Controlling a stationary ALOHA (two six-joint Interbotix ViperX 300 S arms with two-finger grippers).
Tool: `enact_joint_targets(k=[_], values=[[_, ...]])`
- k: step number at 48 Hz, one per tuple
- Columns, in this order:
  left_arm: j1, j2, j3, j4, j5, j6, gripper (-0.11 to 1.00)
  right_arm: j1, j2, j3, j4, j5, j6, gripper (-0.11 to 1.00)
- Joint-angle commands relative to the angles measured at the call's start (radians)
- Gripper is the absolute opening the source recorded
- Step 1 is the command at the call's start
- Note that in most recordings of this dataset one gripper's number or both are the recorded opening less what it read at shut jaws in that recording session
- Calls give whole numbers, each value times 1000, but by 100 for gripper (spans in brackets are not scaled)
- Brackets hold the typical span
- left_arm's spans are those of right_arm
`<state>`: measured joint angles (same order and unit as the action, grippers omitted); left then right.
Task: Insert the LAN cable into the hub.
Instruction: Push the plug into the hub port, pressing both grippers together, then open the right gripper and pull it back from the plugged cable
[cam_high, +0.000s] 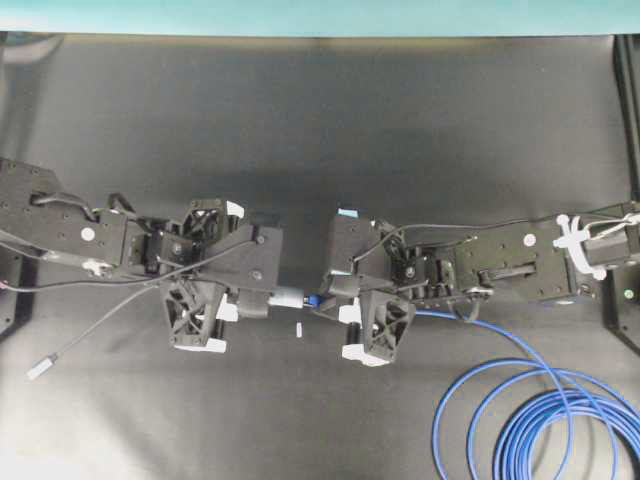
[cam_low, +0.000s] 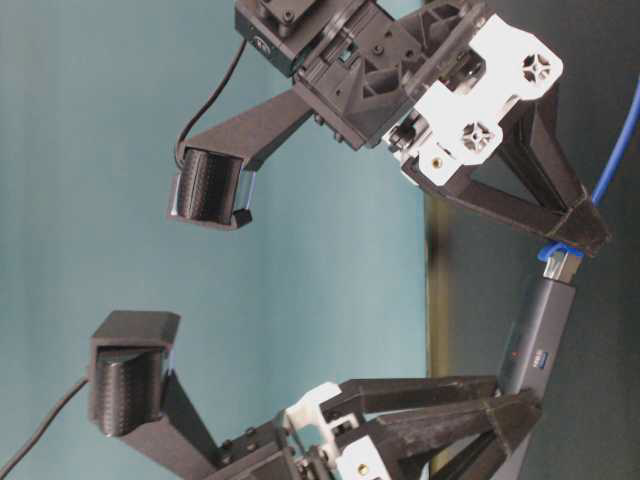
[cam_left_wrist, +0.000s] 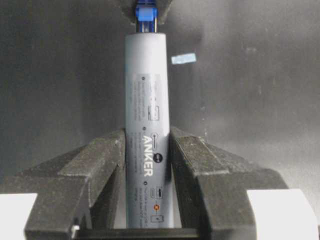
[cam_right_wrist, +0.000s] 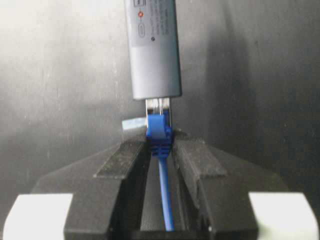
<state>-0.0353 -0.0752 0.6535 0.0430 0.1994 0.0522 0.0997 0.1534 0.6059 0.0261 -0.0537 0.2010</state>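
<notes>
Black matting covers the worktop (cam_high: 330, 110), and both arms meet above its middle, nearer the front edge than the back. Starting at the left edge, a thin grey cord (cam_high: 110, 325) trails from the left arm down to a small silver plug (cam_high: 40, 368) lying near the front left corner. The left gripper (cam_high: 262, 295) is clamped on the hub (cam_left_wrist: 147, 130), its black fingers (cam_left_wrist: 107, 165) pressed against both long sides of the grey bar, which points toward the right arm and is held clear of the mat. Printed lettering and a small orange dot show on the hub's face in the left wrist view. At the hub's free end sits the clear plug with its blue boot (cam_right_wrist: 159, 127), partly entered into the port, a strip of clear plug showing between boot and hub. The right gripper (cam_right_wrist: 160, 150) is closed on the LAN cable's boot, the fingers tight on either side. A small pale scrap (cam_high: 299, 329) lies on the mat just below the joint. From the right gripper the blue cable runs to loose coils at the front right corner.
</notes>
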Motion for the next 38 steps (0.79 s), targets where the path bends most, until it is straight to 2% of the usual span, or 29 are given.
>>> enact_joint_targets(k=[1,14,32,34,38], values=[[-6,2,-23,3,-49,-2,28,-15,-14,-52,3,-12,2,13],[3,5,5,3,-67,0,28,-15,-20,-52,2,-2,-3,13],[3,-35,63,3,-83,-3,28,-28,-72,66,6,5,28,14],[3,-35,63,3,-87,-3,28,-28,-77,78,8,0,38,18],[3,-35,66,3,-112,-3,28,-26,-86,101,9,-8,67,42]])
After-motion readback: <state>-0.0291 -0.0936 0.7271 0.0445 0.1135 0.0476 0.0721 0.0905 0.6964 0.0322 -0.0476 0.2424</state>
